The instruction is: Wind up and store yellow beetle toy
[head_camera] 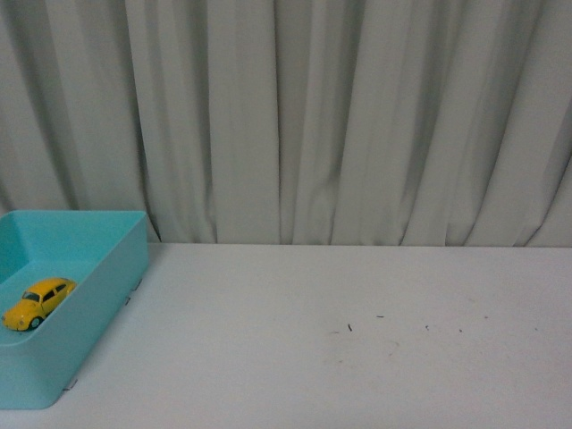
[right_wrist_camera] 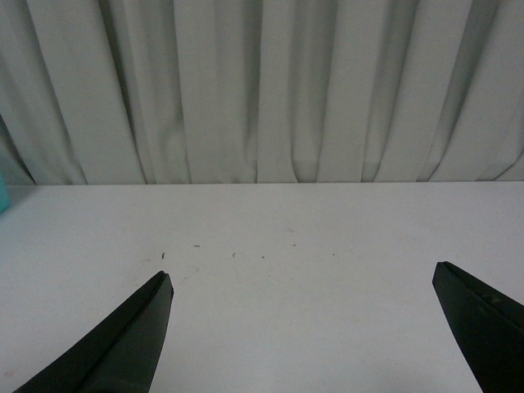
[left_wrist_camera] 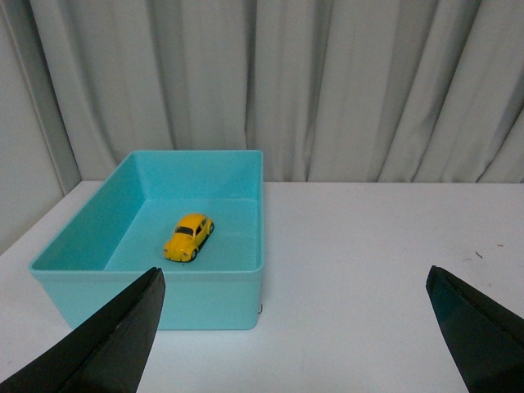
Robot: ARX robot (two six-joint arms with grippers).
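**Operator:** Report the location of the yellow beetle toy (head_camera: 38,302).

**Technician:** In the front view, the toy sits at the 8 o'clock position of the scene, on the floor of the turquoise bin (head_camera: 107,295). All visible wheels rest on the bin floor. The toy touches no wall. In the left wrist view, the toy (left_wrist_camera: 188,237) stands near the middle of the bin (left_wrist_camera: 213,299).

**Operator:** Report the bin.

**Technician:** The bin is an open-topped rectangular container. It rests on the white table (head_camera: 357,357), at the table's left end, close to the grey curtain (head_camera: 357,116).

**Operator:** Report the left gripper (left_wrist_camera: 295,327).

**Technician:** Its jaws are spread wide with nothing between them. It sits apart from the bin, facing the near wall, and touches nothing.

**Operator:** Report the right gripper (right_wrist_camera: 303,327).

**Technician:** Its jaws are likewise spread wide and hold nothing. It is above bare table, well apart from the bin. A few small dark specks (right_wrist_camera: 196,246) lie on the table ahead of it.
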